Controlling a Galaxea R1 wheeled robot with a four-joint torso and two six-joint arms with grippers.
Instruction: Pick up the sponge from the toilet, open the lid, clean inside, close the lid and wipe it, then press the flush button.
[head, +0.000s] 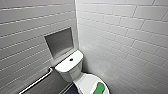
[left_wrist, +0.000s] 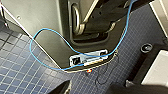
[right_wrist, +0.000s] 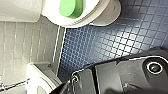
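Down in the corner of the tiled bathroom stands the toilet (head: 70, 73), and we are looking at it from high up. Its lid (head: 85, 83) is shut, and the green sponge (head: 99, 88) lies flat on top of the lid, near the front. Nothing is touching the sponge. The small dark flush button (head: 71, 59) sits in the middle of the tank top. A square niche (head: 59, 41) is set in the wall behind the tank, and a metal grab bar (head: 37, 81) runs along that wall beside the toilet. Our right wrist camera looks at the sponge (right_wrist: 71, 7) on the lid too, with the blue floor (right_wrist: 112, 37) next to the bowl. Our left wrist camera looks at our own base, a loose blue cable (left_wrist: 50, 32) and more blue floor. The left gripper (left_wrist: 92, 91) and the right gripper (right_wrist: 61, 89) are both open, and we see nothing held in either one. So we think we are on the very first step, picking up the sponge, and it is not done yet. We think the next move calls for bringing one arm over the lid, most likely the right one, since its camera faces the sponge. The gripper would need to be open, come down over the thin middle of the sponge, and squeeze gently, because the sponge is soft and the lid is smooth and slippery.
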